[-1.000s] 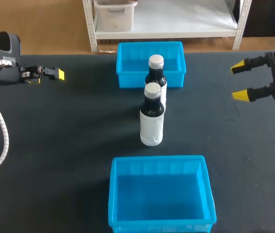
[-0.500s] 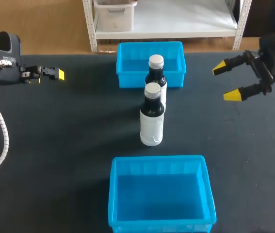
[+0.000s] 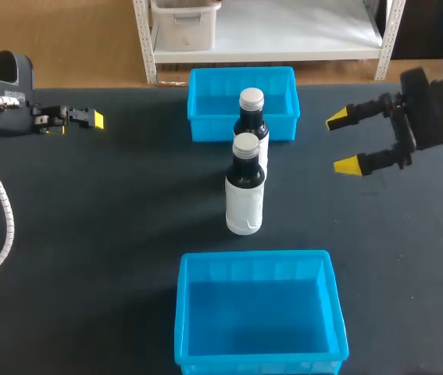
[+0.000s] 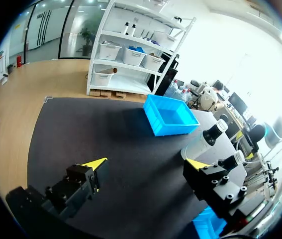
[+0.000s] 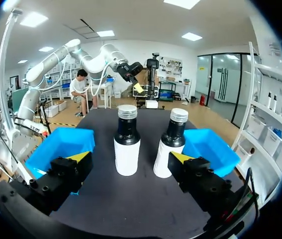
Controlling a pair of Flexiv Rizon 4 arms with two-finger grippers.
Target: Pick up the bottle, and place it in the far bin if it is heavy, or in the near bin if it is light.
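Your right gripper (image 3: pixel 342 142) has its yellow-tipped fingers spread wide, holding nothing. Ahead of them stand two round dark bottles with white labels and grey caps, the near bottle (image 3: pixel 244 191) and the far bottle (image 3: pixel 251 117), on the black table (image 3: pixel 112 234). The label print is too small to read. A boxy blue plastic bin sits each side of them: far bin (image 3: pixel 205 125), near bin (image 3: pixel 256 262). Your left gripper (image 4: pixel 148 164) is spread wide too, empty, well away.

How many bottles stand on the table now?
2. One dark bottle with white label and silver cap stands beyond the near blue plastic bin; the second such bottle stands just behind it, before the far blue plastic bin. None seems hidden.
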